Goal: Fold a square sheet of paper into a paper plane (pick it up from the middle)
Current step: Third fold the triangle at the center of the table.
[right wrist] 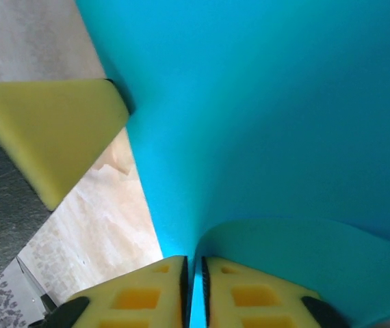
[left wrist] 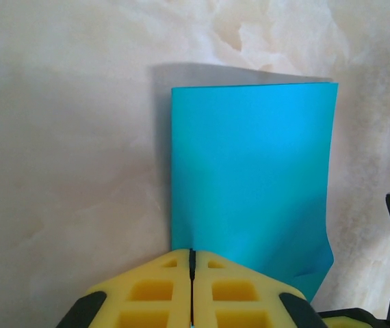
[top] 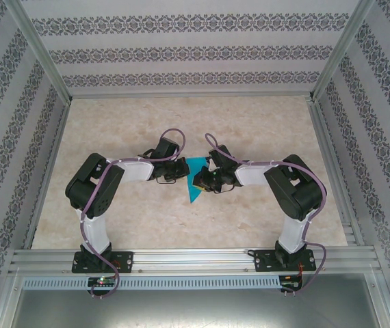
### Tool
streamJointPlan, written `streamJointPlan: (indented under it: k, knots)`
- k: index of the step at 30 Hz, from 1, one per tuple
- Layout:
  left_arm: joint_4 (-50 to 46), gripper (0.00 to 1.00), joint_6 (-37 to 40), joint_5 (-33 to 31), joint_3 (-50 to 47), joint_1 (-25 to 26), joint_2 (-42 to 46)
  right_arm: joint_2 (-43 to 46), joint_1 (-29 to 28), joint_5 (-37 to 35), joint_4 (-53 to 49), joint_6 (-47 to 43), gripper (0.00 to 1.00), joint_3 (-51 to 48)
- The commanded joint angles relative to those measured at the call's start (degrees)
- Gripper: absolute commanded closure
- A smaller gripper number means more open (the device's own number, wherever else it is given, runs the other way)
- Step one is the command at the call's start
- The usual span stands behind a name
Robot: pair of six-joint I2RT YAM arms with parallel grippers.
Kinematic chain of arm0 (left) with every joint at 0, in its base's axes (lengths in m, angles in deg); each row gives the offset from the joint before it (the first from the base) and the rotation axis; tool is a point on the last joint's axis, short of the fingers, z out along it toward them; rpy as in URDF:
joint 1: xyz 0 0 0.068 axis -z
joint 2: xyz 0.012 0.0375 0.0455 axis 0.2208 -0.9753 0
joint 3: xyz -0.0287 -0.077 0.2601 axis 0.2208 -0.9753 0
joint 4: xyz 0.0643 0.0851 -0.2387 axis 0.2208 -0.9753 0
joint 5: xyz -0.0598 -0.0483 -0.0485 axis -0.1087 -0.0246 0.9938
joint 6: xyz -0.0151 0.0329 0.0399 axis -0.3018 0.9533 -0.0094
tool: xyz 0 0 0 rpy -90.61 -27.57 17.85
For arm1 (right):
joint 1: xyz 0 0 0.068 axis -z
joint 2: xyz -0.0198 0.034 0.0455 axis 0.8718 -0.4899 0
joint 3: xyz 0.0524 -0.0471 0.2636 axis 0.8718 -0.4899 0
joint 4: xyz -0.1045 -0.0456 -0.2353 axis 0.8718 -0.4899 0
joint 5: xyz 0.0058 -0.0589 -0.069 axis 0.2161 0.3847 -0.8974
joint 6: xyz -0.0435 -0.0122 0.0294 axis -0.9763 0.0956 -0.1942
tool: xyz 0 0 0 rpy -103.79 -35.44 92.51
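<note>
Pressing flat against each other, the yellow pads point(left wrist: 154, 290) of the left gripper point(left wrist: 191, 254) leave only a hairline slit. The lower edge of the teal paper sheet point(left wrist: 250, 178) goes into that slit, so this gripper is closed on the sheet. How deep the paper sits between the pads is hidden.

The pads point(right wrist: 250, 301) of the right gripper point(right wrist: 193, 263) stand a little more apart, with a strip of the same teal between them. Whether they really pinch it or only stand around it, I cannot tell.

In the right wrist view the sheet is so close that its edges are cut off. One flap curls over the right-hand pad.

From the left wrist the sheet looks like a tall rectangle with its lower right corner bent, over the marble-patterned table point(left wrist: 65, 171). Whether it touches the table is not clear.

From above, both grippers meet at the middle of the table and cover part of the sheet. A teal point sticks out toward the near edge.
</note>
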Motion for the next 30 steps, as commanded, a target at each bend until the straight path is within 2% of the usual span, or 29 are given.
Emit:
streamJointPlan:
  k: [1,8,12,16,18,22,27,30]
  knots:
    - [-4.52,0.86,-2.02,-3.18,-0.79,-1.22,2.64,-0.83,0.52,-2.14,-3.00,-0.14,0.77,0.24]
    - [-6.01,0.75,-4.11,-7.70,-4.50,-2.65,9.89,-0.84,0.43,-1.96,-3.31,-0.31,0.64,0.59]
    - [-4.56,0.71,-4.34,-6.27,-6.60,-2.76,12.03,-0.67,0.43,-1.99,-3.31,-0.43,0.58,0.51]
    - [-2.15,0.70,-4.03,-3.33,-8.05,-2.45,13.32,-0.49,0.43,-2.16,-3.70,-0.73,0.57,0.44]
    - [-2.09,0.70,-3.35,-1.82,-7.84,-1.84,13.16,-0.54,0.42,-2.35,-4.90,-1.06,0.60,0.71]
    - [-2.11,0.82,-2.79,-0.66,-7.14,0.17,12.28,-0.05,0.52,-3.42,-7.00,-2.03,0.70,0.66]
    - [-0.36,0.91,-3.24,0.17,-7.62,2.05,11.35,-0.37,0.49,-3.89,-8.40,-2.72,0.89,0.91]
    - [0.77,0.94,-3.40,0.98,-7.86,3.15,10.92,-0.70,0.43,-4.06,-9.22,-3.20,0.96,1.36]
